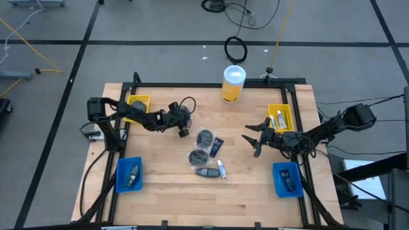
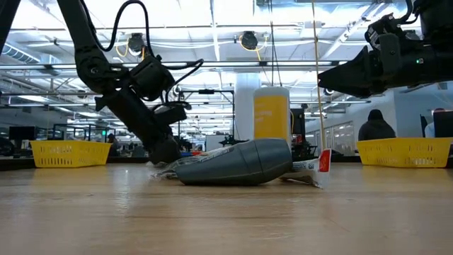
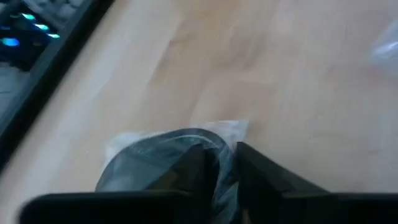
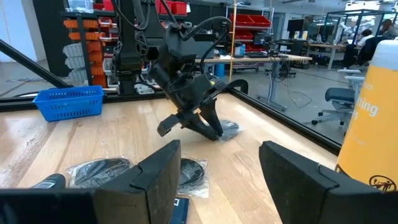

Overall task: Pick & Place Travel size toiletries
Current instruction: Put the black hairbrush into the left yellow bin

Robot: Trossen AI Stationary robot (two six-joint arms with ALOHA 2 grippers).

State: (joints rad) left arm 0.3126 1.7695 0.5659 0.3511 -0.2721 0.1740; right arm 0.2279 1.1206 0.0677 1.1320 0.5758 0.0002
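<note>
Round wrapped disc (image 3: 163, 163), left claw (image 3: 219, 171) pinching

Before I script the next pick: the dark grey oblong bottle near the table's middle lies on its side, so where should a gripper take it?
Probably across the dark grey bottle's mid-body, from straight above. It lies flat, its long axis running side to side; the white tube sits close to one end.

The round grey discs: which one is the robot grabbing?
The disc under the left hand, off by itself beside the pile. In the left wrist view the fingers pinch its wrap. The other two discs lie untouched in the middle.
</note>
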